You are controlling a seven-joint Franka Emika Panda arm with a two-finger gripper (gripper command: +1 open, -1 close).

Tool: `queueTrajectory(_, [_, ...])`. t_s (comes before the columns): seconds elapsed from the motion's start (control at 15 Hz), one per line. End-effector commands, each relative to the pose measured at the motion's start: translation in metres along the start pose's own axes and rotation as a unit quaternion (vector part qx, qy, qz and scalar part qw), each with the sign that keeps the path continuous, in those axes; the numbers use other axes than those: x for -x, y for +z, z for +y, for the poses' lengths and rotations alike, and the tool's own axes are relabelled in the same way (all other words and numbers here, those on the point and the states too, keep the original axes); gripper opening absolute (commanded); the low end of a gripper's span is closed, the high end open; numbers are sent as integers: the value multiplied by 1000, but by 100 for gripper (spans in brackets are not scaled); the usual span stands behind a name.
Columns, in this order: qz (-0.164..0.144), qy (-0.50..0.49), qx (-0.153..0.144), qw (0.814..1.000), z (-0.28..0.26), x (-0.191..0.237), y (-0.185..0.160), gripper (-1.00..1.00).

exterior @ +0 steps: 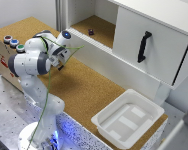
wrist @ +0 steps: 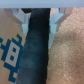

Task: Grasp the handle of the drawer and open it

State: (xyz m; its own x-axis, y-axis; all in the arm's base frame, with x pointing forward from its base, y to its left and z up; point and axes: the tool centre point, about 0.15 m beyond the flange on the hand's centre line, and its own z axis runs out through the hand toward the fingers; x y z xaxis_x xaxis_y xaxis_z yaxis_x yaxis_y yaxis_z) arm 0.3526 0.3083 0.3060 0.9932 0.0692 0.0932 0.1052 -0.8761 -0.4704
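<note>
The big white unit at the exterior view's upper right is a cabinet with a sliding door, with a flat white front panel. Its handle is a short black bar mounted upright on that panel. My gripper hangs over the cork surface at the exterior view's left, far from that handle and close to a wooden box. In the wrist view the gripper is mostly closed, with pale fingers set close together. A dark band is held between them; it looks like the drawer's handle. Neither the cabinet nor its handle shows in the wrist view.
A shallow white tub sits on the cork table near its front right corner. The wooden box, with coloured buttons on top, stands at the left. A small dark object lies on the back cork shelf.
</note>
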Motion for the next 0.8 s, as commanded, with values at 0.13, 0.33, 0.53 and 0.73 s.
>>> queueTrajectory(0.13, [7,-1,-12,1000,78,-16,-16,-100])
queueTrajectory(0.33, [9,3,-9,1000,98,-16,-26,-100])
queueTrajectory(0.53, [9,8,-4,1000,115,-15,-35,-100])
queueTrajectory(0.73, [14,12,-1,1000,131,-17,-46,-100])
